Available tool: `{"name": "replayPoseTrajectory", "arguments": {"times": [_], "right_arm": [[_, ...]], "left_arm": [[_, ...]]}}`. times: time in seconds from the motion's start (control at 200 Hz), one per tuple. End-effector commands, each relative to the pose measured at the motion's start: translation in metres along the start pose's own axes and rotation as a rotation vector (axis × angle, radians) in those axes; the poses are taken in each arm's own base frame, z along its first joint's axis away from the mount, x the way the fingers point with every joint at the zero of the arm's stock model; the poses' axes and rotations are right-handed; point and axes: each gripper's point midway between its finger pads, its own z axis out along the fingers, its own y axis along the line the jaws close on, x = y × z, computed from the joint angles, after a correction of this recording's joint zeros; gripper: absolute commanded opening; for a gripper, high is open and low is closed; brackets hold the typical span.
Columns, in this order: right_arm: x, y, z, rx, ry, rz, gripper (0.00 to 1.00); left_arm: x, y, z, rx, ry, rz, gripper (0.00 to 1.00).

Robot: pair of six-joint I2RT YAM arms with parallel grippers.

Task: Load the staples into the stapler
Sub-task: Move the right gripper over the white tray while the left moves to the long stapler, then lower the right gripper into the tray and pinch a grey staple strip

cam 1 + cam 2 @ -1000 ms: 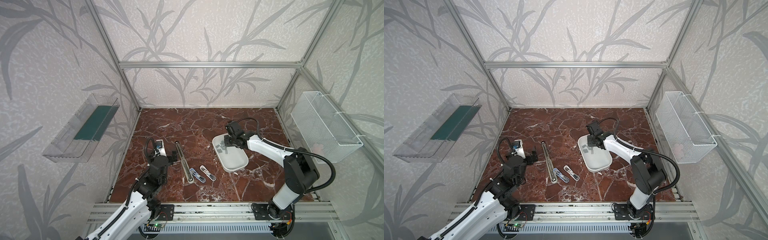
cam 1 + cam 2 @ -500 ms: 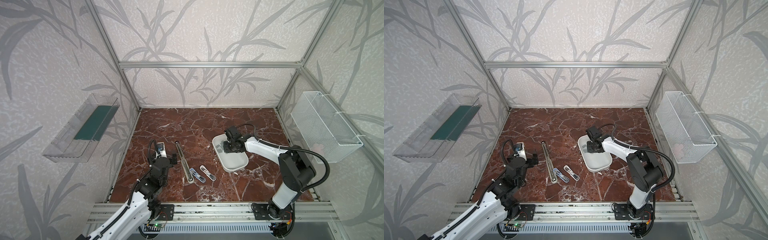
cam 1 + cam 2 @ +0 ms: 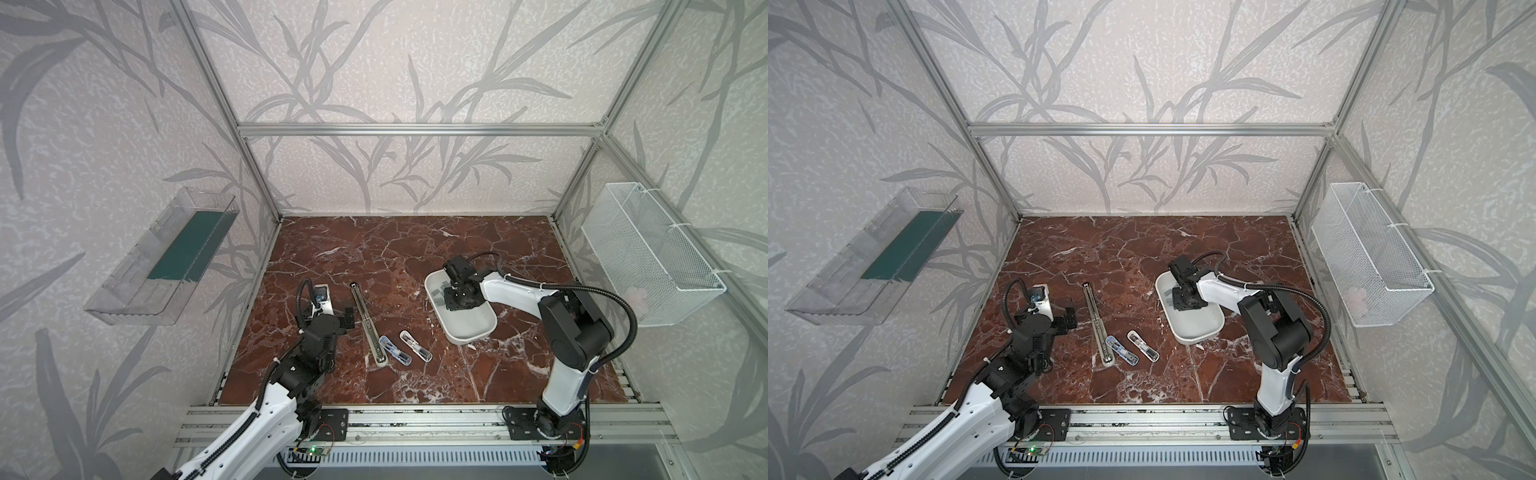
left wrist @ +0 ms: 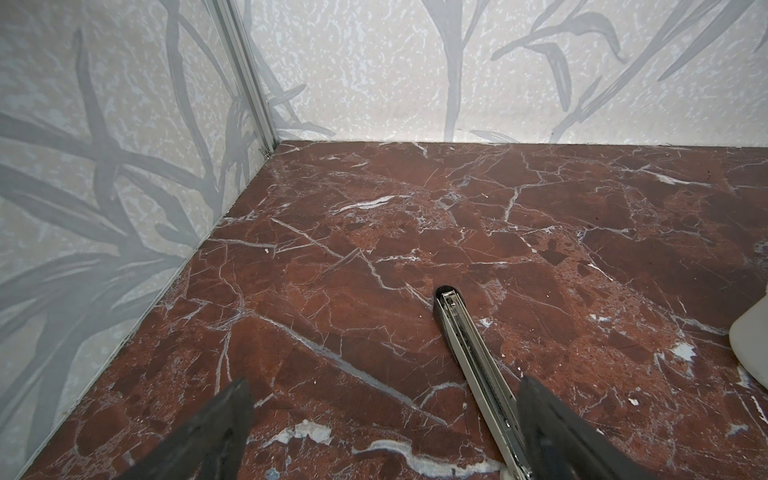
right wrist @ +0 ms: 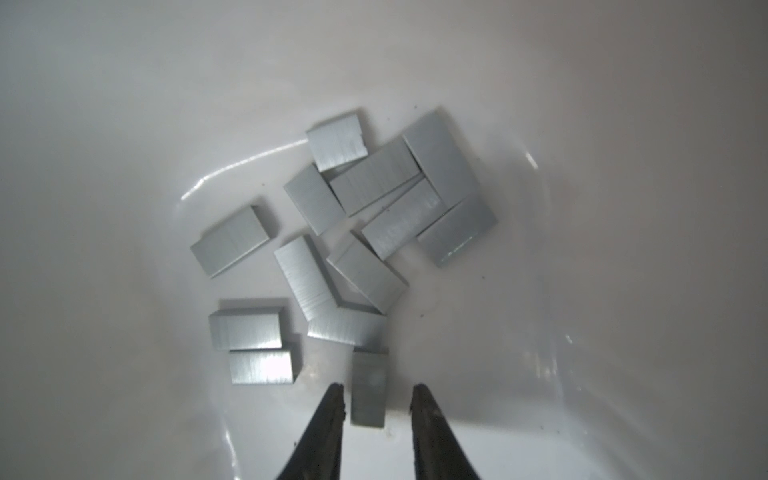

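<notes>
Robot lab test cell; silver aluminium-profile frame [image 3: 415,129], grey leaf-print wall panels [image 3: 415,62], red marble-look tabletop [image 3: 395,257]; slotted metal mounting rail [image 3: 415,419] in front.

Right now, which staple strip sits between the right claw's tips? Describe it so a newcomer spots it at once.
Find the white tray on the right side of the table; grey staples lie in its far end. The strip sits at the cluster's edge, lengthwise between the open tips of the right claw; its neighbours lie crosswise or overlap.

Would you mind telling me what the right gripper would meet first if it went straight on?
Most likely the staple strip lying between the right gripper's open jaws, on the white tray.
</notes>
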Motion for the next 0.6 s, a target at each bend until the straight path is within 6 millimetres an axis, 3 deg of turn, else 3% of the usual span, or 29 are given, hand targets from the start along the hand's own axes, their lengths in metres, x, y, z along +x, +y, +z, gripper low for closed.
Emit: {"name": "replayPoseTrajectory", "arguments": {"times": [0.0,0.6], "right_arm": [[0.001,-0.003,0.002,0.041,0.02,-0.013,0.3],[0.006,-0.005,0.015,0.111,0.043,-0.044,0.22]], "left_arm": [[-0.01,0.003,-0.001,-0.018,-0.025,-0.039,0.99],[-0.01,0.004,-0.001,-0.016,-0.027,-0.04,0.99]]}}
